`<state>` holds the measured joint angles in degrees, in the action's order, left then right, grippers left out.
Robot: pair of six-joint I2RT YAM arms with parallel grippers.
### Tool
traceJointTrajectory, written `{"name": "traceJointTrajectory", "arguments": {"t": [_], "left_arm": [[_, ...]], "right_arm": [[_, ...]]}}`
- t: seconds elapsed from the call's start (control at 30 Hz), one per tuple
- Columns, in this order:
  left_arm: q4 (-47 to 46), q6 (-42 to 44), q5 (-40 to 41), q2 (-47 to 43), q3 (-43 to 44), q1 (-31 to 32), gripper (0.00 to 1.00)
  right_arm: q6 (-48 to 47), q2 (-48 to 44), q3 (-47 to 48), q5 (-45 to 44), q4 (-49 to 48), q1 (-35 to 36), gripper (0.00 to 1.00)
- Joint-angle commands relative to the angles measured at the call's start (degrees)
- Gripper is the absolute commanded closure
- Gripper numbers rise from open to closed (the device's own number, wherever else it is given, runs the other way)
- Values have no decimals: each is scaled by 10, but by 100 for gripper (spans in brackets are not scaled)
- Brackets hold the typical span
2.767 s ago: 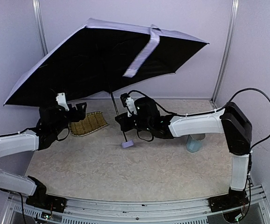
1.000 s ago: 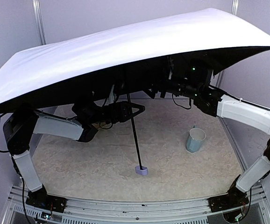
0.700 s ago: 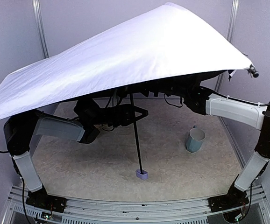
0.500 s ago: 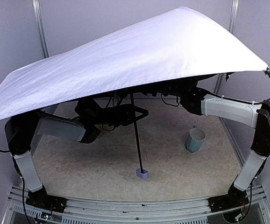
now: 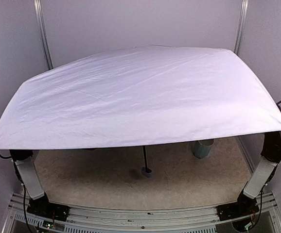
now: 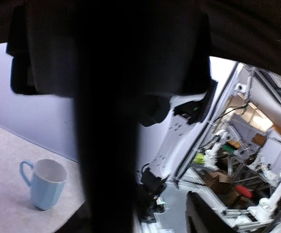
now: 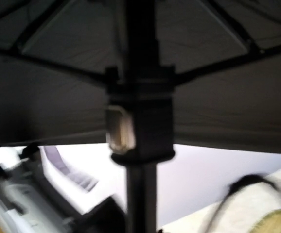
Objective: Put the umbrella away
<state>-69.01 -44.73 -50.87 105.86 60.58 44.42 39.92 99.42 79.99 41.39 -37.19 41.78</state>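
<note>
The open umbrella's pale lavender canopy (image 5: 140, 97) fills the top view and hides both grippers there. Below its front edge I see the thin black shaft (image 5: 144, 156) and the small block handle (image 5: 146, 171) on the table. In the left wrist view the shaft (image 6: 106, 145) stands very close, between the dark fingers of my left gripper (image 6: 140, 218); the right finger (image 6: 203, 213) stays apart from it. The right wrist view shows the shaft with its black runner (image 7: 139, 126) and ribs under the dark underside. My right gripper's fingers do not show clearly.
The light blue mug (image 5: 202, 148) stands at the right under the canopy edge; it also shows in the left wrist view (image 6: 44, 183). The woven straw tray's edge (image 7: 276, 221) shows low right in the right wrist view. Both arms' lower links (image 5: 28, 174) flank the table.
The canopy was tilted up at the right; it has swung down and level toward the camera and now covers both arms. The handle has stayed near the table's front middle.
</note>
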Motion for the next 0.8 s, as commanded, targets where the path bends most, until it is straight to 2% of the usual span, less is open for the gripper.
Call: {"name": "traceJointTrajectory", "arguments": {"t": [0.0,0.1,0.2,0.33,0.4,0.43,0.53,0.57,0.67,0.7,0.77], "left_arm": [[26,56,96,-32,-80,7,33],[29,106,177,-52,-140,30,30],[76,175,280,-67,-165,59,29],[145,244,377,-65,-160,83,35],[165,252,385,-58,-154,82,43],[167,251,387,-56,-154,82,53],[151,239,388,-59,-164,83,95],[142,225,387,-60,-169,83,100],[118,199,365,-64,-172,83,100],[108,190,355,-63,-173,84,100],[68,171,336,-62,-178,85,100]], "right_arm": [[-22,-56,-29,-135,-19,-3,100],[-28,-81,-48,-216,-3,-2,100],[-30,-102,-68,-289,8,1,100],[-28,-109,-73,-314,11,3,100],[-31,-108,-66,-311,22,4,100],[-34,-108,-63,-309,26,4,100],[-39,-108,-59,-305,41,3,100],[-42,-108,-60,-303,43,3,100],[-40,-103,-61,-269,25,-5,100],[-33,-100,-65,-254,7,-9,88],[-21,-95,-76,-234,-44,-16,57]]}}
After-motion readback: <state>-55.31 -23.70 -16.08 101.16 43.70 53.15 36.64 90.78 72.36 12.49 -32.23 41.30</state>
